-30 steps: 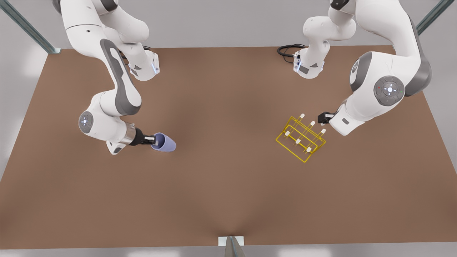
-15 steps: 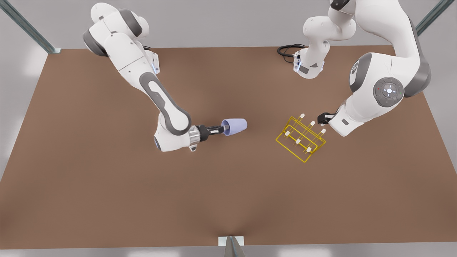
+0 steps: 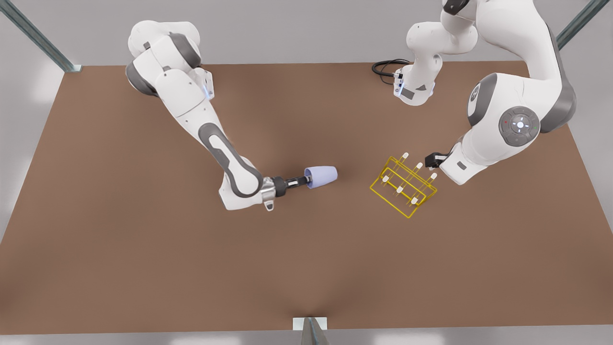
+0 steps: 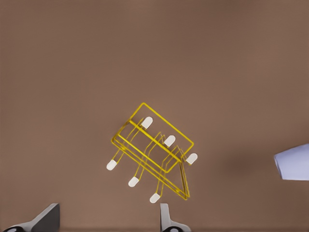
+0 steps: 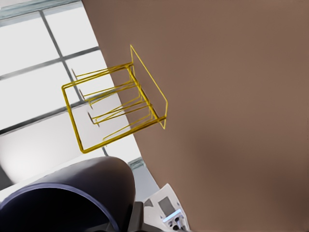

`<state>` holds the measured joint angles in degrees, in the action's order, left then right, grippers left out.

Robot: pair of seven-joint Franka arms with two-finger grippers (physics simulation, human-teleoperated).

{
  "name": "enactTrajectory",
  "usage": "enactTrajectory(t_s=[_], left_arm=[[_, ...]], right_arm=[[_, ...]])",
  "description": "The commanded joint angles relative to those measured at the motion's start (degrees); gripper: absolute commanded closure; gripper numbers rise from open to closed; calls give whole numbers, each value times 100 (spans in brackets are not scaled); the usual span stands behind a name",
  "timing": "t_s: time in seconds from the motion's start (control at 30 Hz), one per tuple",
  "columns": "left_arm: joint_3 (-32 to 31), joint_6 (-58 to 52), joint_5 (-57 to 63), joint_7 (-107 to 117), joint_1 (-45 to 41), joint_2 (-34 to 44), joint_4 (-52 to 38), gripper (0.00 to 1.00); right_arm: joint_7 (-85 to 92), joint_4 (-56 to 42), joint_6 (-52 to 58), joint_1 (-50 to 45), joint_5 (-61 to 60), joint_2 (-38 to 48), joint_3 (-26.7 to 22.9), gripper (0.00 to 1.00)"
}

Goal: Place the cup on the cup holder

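Right gripper (image 3: pixel 306 181): clamped on the rim of the lavender-blue cup (image 3: pixel 322 176), held sideways above the brown table (image 3: pixel 143 249). Yellow wire cup holder (image 3: pixel 403 186): on the table, apart from the cup. Left gripper (image 3: pixel 432 160): beside the holder, fingers (image 4: pixel 46 216) spread wide.

Simulated robot lab: bare brown table (image 3: pixel 143 268), metal frame struts (image 3: pixel 36 36).

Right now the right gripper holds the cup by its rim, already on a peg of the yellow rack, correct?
Not on a peg. The front view shows the cup, held at its rim by the right gripper, apart from the rack. The left gripper waits open beside it.
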<state>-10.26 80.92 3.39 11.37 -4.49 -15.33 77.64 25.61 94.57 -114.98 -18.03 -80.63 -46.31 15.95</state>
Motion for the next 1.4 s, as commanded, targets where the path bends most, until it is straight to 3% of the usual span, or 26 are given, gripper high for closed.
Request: enactTrajectory(t_s=[0.0,0.7,1.37], left_arm=[[-2,3,3,23,1,-5,-3,0],[-2,-15,3,23,1,-49,6,0],[-2,-32,3,23,1,-93,-3,0]], right_arm=[[1825,0,152,19,188,-27,4,79],[1939,-26,-279,-139,1252,-177,-285,79],[1966,-61,-613,-359,1506,-282,-453,79]])
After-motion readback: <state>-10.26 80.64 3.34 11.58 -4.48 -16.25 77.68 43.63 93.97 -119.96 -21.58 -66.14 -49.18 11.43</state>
